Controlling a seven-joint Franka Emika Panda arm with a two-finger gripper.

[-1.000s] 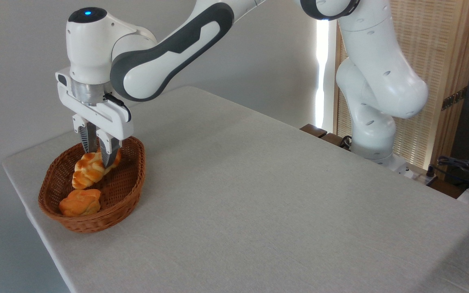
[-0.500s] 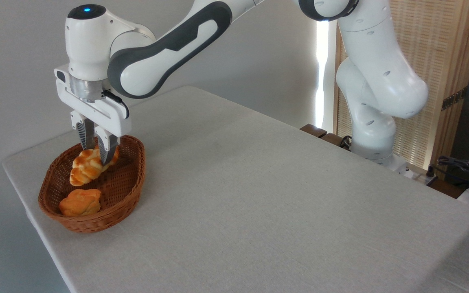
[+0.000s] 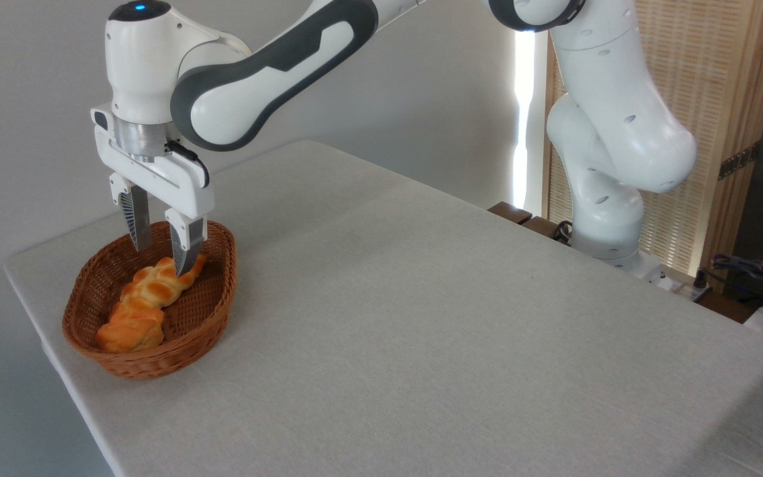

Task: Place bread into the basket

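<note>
From where I stand, the nearest thing is bare pale cloth: the table (image 3: pixel 421 318) runs wide and flat, and everything that matters sits at its far left corner. So I take the basket (image 3: pixel 219 301) as my marker.

It is an oval of reddish-brown wicker, close to the table's left edge, with its long axis running away from me. At the near end of the basket lies a lumpy round orange bun (image 3: pixel 126 334). Behind the bun, the long braided bread (image 3: pixel 156 286) stretches along the basket's floor, its near end touching or overlapping the bun (I cannot tell which) and its far tip pointing up toward the basket's back wall. It seems to rest on the weave at a slant, propped by the bun and the sloping sides. By my reckoning the bread is in, so the job looks done or nearly so.

Just above the far end of the basket hangs the gripper (image 3: pixel 161 255), pointing down at a slight tilt. Its two ribbed fingers are spread apart with a clear gap between them, pinching nothing. The right finger's tip sits in front of the loaf's far end; whether it touches the crust I cannot say. Spread jaws over a resting loaf suggest a release, and a straight lift would clear the rim without snagging.

Beyond the basket, the white arm (image 3: pixel 275 59) arches rightward to its base (image 3: pixel 610 238), past the table's far edge beside a slatted wooden screen (image 3: pixel 719 99).
</note>
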